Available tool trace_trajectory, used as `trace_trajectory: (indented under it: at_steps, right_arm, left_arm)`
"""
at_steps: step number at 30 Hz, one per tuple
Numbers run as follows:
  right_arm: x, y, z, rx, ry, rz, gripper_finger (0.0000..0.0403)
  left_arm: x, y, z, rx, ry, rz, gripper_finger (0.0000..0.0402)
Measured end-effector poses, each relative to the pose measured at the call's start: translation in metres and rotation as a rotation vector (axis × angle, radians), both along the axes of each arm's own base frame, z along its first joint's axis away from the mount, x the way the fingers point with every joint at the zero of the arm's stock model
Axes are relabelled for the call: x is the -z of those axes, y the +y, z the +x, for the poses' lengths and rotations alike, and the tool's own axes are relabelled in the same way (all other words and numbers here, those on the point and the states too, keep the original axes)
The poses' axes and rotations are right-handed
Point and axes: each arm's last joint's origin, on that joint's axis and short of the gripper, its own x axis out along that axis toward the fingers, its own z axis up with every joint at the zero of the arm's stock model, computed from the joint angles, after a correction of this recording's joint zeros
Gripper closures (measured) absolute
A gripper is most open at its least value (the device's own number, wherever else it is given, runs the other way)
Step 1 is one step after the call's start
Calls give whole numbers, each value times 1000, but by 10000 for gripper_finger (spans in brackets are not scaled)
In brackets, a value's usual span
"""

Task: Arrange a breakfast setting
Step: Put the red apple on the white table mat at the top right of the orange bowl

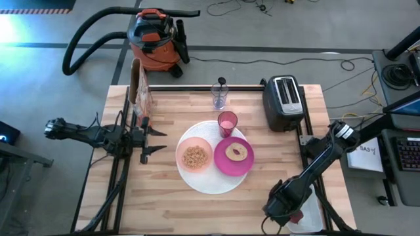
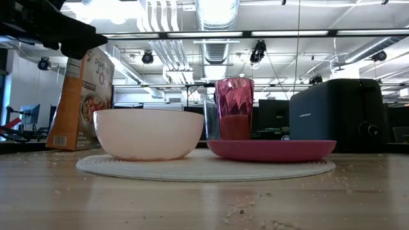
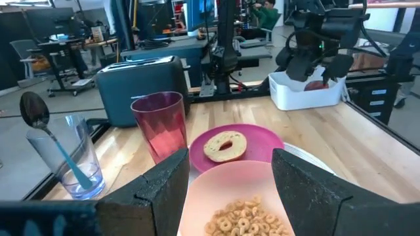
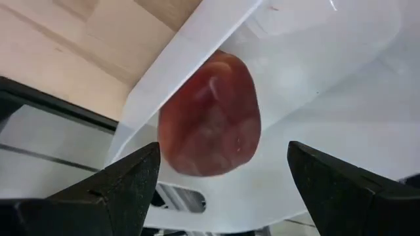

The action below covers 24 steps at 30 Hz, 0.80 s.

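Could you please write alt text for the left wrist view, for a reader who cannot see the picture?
The left gripper, fingers open, hovers before a pale pink bowl of cereal rings. Behind it stand a magenta plate with a bagel half, a translucent pink cup and a clear glass holding a teal-handled spoon.

Floor: grey concrete (image 1: 275, 26) with loose cables | Ceiling: exposed ducts (image 2: 217, 16), strip lights | Furniture: office desks and chairs (image 3: 65, 49) beyond the wooden tabletop (image 1: 164, 196)
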Motion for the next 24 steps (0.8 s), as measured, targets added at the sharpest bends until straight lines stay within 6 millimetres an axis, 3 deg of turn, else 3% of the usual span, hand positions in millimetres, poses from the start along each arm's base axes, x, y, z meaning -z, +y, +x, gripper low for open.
trace_trajectory:
  at_steps: [13,24]
  right_arm:
    - [35,-1,-9,23,-42,60,80]
    - [38,-2,-13,-33,3,119,87]
  left_arm:
    - [-2,0,1,-7,-3,6,200]
    - [-3,0,2,-10,-11,7,200]
